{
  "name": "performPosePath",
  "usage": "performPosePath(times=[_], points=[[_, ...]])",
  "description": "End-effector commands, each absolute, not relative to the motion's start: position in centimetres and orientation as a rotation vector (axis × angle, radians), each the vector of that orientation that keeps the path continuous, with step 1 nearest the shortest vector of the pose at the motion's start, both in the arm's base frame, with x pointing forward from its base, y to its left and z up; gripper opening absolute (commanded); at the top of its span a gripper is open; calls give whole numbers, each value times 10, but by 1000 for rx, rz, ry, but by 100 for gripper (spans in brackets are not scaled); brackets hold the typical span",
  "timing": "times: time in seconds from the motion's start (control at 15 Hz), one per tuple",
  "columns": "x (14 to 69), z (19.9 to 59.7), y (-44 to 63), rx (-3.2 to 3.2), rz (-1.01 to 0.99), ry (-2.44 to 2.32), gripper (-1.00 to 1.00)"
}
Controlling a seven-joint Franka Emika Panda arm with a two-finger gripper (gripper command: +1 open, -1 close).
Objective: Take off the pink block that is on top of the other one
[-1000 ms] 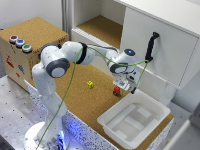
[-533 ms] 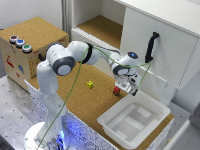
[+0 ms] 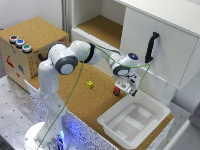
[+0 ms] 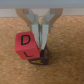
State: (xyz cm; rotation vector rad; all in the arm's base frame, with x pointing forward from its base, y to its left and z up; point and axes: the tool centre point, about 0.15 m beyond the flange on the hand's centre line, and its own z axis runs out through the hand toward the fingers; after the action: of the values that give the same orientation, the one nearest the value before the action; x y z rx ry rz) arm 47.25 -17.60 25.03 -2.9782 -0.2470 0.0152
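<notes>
The pink block [image 4: 27, 42], lettered in black, sits on the other one [image 4: 39, 60], a dark maroon cube, and is offset to one side of it. My gripper [image 4: 42, 46] is down at the stack, its fingers [image 4: 45, 31] drawn together against the pink block's side with nothing between them. In the exterior view the pink block [image 3: 116, 90] lies on the dark cube in front of the white cabinet, with the gripper [image 3: 126, 90] right beside it on the exterior view's right. The dark cube is hard to make out there.
A yellow-green cube [image 3: 90, 84] lies on the cork surface to the exterior view's left of the stack. A white tray [image 3: 113, 125] stands near the table's front edge. The cabinet door with a black handle [image 3: 150, 46] is close behind the gripper.
The gripper has come down a little, ending at the stack. The blocks look unmoved.
</notes>
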Motion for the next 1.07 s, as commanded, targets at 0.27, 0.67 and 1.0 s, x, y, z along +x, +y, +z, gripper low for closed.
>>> performPosePath(times=[0.27, 0.67, 1.0], points=[[464, 273, -93, -2843, -3, -490, -100], [469, 286, -136, -2996, -53, -453, 100], [468, 287, -136, -3005, -59, -460, 100]])
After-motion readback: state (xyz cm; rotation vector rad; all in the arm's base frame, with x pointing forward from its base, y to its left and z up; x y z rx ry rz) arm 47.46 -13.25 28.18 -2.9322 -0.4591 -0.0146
